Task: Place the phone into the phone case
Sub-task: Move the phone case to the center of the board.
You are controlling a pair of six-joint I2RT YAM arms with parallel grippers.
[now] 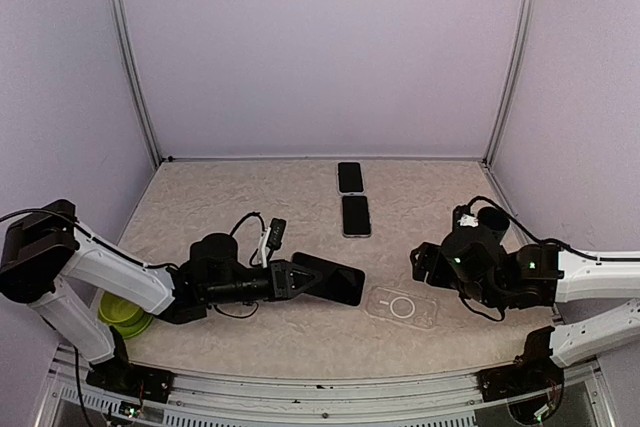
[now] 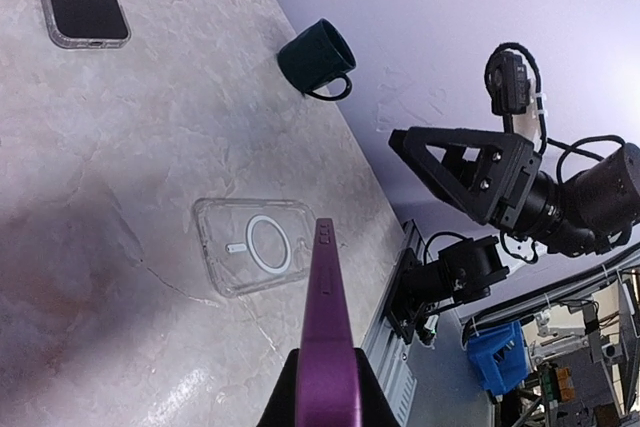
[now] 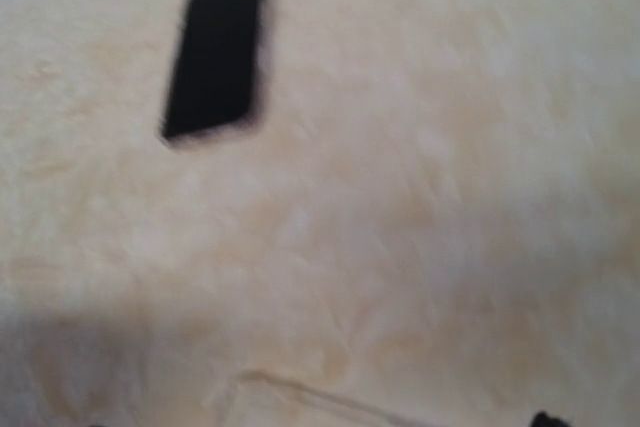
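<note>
My left gripper is shut on the phone, a dark-screened handset with a purple edge, held on its side just above the table. The phone case is clear with a white ring and lies flat on the table, just right of the phone's tip; in the left wrist view the case is left of the phone's far end. My right gripper hovers open and empty just above the case's right end. Its wrist view is blurred and shows only a faint edge of the case at the bottom, with the other phones near the top.
Two other phones lie in a line at the back middle of the table. A dark green mug stands at the right, behind the right arm. A green bowl sits under the left arm near the front left edge.
</note>
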